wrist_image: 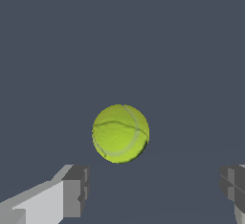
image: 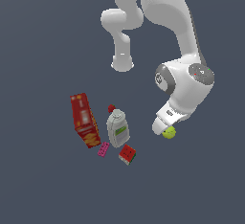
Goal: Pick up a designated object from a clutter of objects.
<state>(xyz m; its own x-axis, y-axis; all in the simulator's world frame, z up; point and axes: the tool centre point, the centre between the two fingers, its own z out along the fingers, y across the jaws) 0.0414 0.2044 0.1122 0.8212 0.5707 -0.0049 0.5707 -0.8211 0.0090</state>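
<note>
Hovering: gripper (wrist_image: 153, 194) sits over the ball (wrist_image: 120, 133), fingers (wrist_image: 72, 192) spread wide, nothing between them
Ball: yellow-green, on the dark floor, apart from the other items, toward the exterior view's right; in the exterior view the arm's hand partly covers it (image: 168, 133)
Clutter: red box (image: 84, 120), white bottle (image: 117, 128), red-green cube (image: 127, 154), pink block (image: 104, 149), tiny red piece (image: 111, 108), all grouped together, none touching the ball
Done: approach and rough alignment look finished, though the ball is off-centre, nearer the left finger and ahead of the fingertips
Left: descend, close on ball, lift
Contact: none visible yet
Risk: ball may roll if one finger touches first
</note>
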